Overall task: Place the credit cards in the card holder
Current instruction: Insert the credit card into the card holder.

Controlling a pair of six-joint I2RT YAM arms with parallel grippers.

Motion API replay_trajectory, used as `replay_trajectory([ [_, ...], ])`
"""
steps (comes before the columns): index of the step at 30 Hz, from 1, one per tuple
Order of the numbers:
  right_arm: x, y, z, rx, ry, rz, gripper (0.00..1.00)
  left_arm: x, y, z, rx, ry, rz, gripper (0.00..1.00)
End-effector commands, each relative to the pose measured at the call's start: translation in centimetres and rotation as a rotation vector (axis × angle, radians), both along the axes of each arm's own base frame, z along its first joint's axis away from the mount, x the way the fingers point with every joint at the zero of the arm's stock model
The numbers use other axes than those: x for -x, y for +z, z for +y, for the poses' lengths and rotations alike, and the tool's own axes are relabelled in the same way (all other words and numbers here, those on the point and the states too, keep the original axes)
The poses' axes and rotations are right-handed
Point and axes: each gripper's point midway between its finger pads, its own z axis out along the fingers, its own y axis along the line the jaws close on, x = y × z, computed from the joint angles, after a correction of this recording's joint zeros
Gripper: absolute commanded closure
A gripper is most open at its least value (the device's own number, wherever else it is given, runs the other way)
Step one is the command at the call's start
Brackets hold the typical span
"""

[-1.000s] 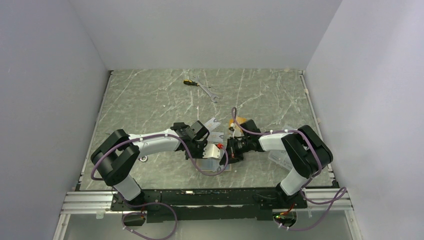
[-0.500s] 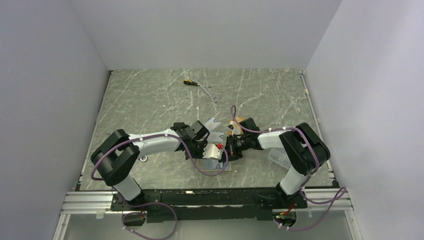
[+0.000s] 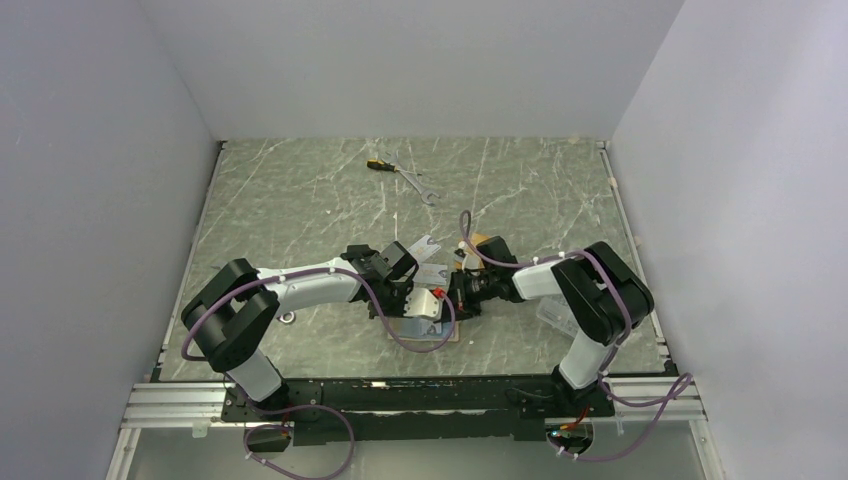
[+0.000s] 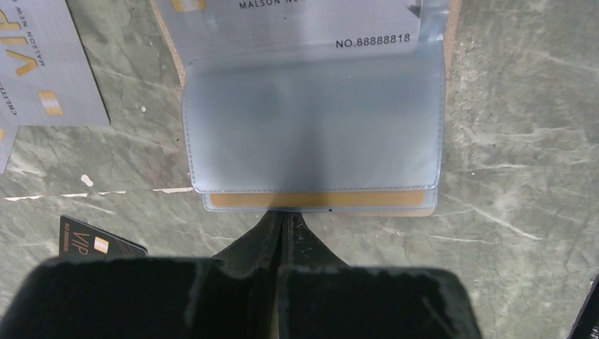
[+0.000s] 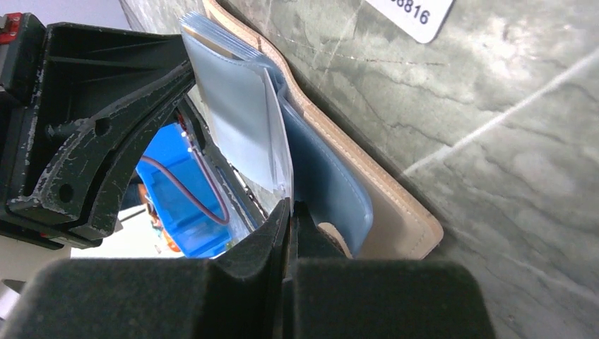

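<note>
Green marble table point(image 3: 300, 200), white walls: my right pincer point(image 5: 291, 208) has edged in on the open tan card holder point(image 4: 318, 200) and finished clenching on a silver card's edge. My left pincer point(image 4: 282, 219) stays shut against the card holder's other edge. The pocket looks spread for loading, but two more silver cards point(image 4: 42, 63) and a black card point(image 4: 99, 244) lie loose beside the holder.

The tan card holder point(image 5: 395, 212) lies open on the table, one of its clear sleeves point(image 4: 311, 120) lifted upright. A silver card point(image 4: 297, 28) lies across its right half. Beside it lie two more silver cards point(image 4: 42, 63) and a black card point(image 4: 99, 244).
</note>
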Motion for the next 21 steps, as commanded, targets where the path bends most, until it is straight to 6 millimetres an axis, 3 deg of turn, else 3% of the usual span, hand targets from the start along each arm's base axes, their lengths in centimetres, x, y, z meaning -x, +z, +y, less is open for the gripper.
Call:
replay_trajectory([
  [1,-0.4,-0.9,1.6,0.001,0.001,-0.067,1.0,0.7,-0.7,-0.4,0.007,-0.034,0.024,0.96],
  [13,0.0,1.8,1.6,-0.182,-0.044,-0.084,1.0,1.4,-0.9,-0.4,-0.003,-0.05,0.031,0.98],
  [21,0.3,1.3,2.0,-0.214,-0.027,-0.042,1.0,1.6,-1.4,0.1,-0.022,-0.052,0.019,0.99],
])
